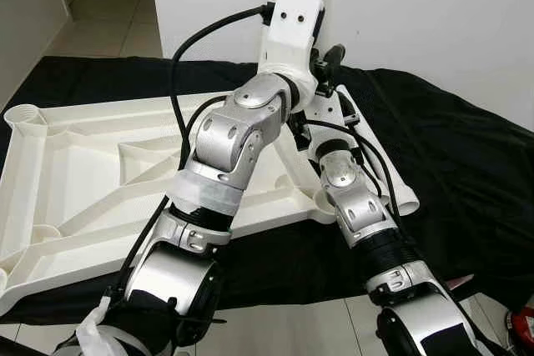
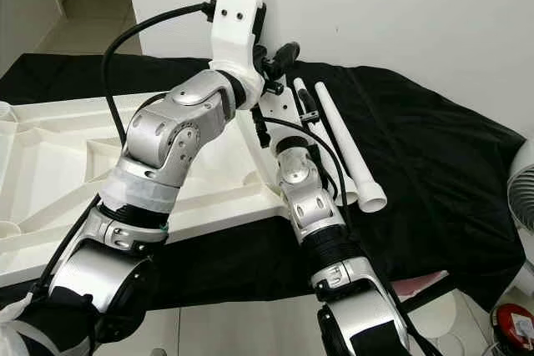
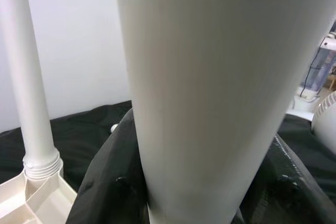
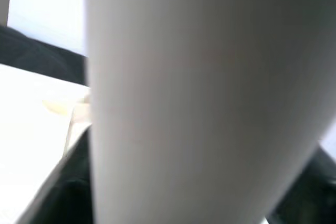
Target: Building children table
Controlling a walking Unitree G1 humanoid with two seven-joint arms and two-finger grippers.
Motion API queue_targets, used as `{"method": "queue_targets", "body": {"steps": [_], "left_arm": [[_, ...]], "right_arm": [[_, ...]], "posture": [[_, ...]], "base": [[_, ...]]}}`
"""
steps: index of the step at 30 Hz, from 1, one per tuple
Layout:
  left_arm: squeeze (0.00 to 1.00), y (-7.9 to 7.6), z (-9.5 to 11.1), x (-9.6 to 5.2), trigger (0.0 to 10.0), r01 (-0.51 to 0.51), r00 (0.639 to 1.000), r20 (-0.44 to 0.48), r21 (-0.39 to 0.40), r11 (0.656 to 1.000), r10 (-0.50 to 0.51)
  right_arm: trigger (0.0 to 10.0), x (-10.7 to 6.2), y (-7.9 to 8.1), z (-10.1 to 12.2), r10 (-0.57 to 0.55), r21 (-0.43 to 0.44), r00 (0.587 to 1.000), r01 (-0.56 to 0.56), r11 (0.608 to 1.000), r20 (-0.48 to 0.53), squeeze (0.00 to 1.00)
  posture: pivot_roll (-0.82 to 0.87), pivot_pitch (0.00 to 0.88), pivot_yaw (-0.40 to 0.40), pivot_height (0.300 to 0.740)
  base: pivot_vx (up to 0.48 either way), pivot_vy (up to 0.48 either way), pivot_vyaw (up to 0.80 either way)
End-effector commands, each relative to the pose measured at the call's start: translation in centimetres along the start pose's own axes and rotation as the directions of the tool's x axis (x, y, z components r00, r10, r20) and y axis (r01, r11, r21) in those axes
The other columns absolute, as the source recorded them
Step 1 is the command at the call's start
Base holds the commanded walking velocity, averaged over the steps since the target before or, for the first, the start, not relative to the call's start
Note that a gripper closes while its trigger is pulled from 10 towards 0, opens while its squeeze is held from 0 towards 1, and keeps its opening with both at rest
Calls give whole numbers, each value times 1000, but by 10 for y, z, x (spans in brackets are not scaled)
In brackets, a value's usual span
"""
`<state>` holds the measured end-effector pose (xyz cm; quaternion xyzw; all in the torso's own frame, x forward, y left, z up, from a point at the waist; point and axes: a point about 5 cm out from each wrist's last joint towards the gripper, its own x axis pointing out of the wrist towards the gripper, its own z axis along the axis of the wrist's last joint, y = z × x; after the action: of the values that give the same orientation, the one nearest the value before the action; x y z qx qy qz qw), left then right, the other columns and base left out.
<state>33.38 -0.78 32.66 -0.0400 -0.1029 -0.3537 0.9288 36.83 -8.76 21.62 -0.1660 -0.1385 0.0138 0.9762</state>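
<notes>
White plastic tabletop (image 1: 75, 164) upside down on black cloth (image 1: 467, 172), left. Left gripper (image 1: 292, 18) raised at far right corner, fingers clamped round upright leg (image 3: 210, 87). Right gripper (image 1: 329, 93) low beside it, finger state unclear. Loose leg (image 2: 346, 143) lying right.

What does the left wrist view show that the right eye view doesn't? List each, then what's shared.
Left wrist view: the held leg close up between the left gripper fingers, and a second leg seated upright in a tabletop corner socket. Right eye view: two loose legs lying on the black cloth. Shared: the cloth and the white tabletop.
</notes>
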Motion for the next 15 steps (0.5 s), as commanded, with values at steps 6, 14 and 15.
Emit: {"method": "queue_targets", "body": {"steps": [6,14,15], "left_arm": [[0,-7,4,5,10000,32,999,1,16,999,-32],[0,-3,3,7,10000,13,1000,7,-2,1000,-13],[0,-4,4,7,10000,25,999,28,-15,1000,-24]], "right_arm": [[0,-1,-11,1,-54,64,998,53,997,18,0],[0,-2,-20,8,-109,112,991,100,989,78,0],[0,-2,-23,11,-121,125,988,108,986,99,0]], "posture": [[49,0,-73,740],[39,0,-58,740],[37,0,-53,740]], "base": [[0,0,0],[0,0,0],[0,0,0]]}}
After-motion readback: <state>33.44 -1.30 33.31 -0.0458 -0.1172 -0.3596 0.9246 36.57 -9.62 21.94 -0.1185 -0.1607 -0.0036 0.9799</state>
